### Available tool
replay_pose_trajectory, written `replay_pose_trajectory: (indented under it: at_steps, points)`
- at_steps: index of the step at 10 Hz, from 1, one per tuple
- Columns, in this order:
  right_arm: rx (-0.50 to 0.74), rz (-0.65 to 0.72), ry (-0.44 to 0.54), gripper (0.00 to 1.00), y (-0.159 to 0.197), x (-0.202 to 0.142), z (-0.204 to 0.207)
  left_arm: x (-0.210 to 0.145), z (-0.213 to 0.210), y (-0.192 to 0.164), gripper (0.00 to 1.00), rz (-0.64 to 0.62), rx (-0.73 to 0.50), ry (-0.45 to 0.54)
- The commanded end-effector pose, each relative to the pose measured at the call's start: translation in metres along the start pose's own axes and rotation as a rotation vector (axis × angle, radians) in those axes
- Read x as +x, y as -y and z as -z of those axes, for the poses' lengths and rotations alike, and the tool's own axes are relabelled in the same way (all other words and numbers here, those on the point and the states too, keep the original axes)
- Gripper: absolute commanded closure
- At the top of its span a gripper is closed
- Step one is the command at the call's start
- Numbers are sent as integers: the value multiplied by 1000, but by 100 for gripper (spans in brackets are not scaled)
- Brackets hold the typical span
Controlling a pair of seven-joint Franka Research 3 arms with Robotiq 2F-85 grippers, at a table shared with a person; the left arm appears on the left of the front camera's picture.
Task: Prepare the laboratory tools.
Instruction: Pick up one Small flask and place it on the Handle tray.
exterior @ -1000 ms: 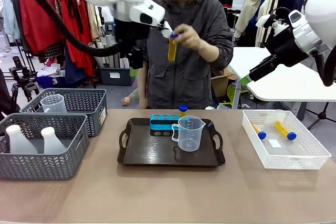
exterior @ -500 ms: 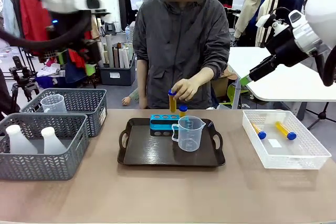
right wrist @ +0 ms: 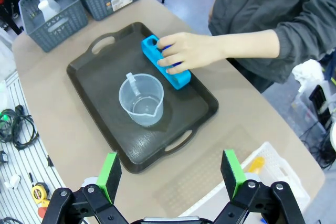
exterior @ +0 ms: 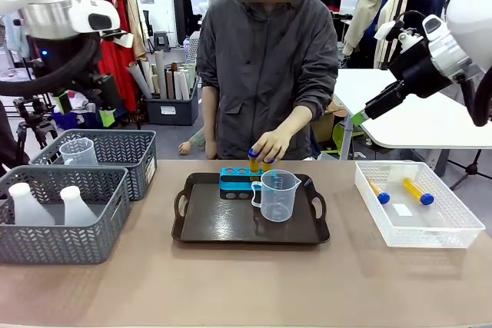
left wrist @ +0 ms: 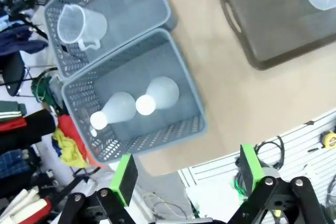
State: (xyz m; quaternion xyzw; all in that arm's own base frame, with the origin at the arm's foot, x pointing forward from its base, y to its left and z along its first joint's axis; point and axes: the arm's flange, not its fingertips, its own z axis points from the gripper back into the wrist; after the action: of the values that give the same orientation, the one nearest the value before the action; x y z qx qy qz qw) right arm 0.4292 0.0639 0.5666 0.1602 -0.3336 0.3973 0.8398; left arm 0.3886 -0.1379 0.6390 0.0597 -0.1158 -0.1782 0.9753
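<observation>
**Left pincer** (left wrist: pixel 186 176): released, jaws wide, nothing between them. It hangs above the near grey basket (left wrist: pixel 152 136), which holds two conical flasks (left wrist: pixel 160 92).

**Right pincer** (right wrist: pixel 170 174): released and empty, high over the bench (right wrist: pixel 58 114).

**Measuring beaker** (exterior: pixel 277 195): upright on the dark tray (exterior: pixel 223 224), just in front of the blue tube rack (exterior: pixel 234 178).

**Tubes:** the person's hand (exterior: pixel 270 144) grips a blue-capped yellow tube (exterior: pixel 253 161) at the rack; whether it is seated cannot be told. Two further tubes (exterior: pixel 417 191) lie in the white basket (exterior: pixel 423 237).

**Second beaker** (exterior: pixel 78 151): stands in the far grey basket (exterior: pixel 123 151).
</observation>
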Motion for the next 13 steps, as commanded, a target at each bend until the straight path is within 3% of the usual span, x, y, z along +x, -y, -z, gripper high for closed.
replay_pose_trajectory:
  at_steps: [1, 4, 7, 13]
  points:
    - [19, 3, 23, 0, 2, 1, 0, 8, -7, 1, 0, 14, 2, -7]
    - [19, 3, 23, 0, 2, 1, 0, 8, -7, 7, 0, 15, 1, 3]
    - [19, 3, 23, 0, 2, 1, 0, 0, 28, -66, 0, -183, -107, -60]
    - [19, 3, 23, 0, 2, 1, 0, -24, 117, -149, 0, -320, -32, -79]
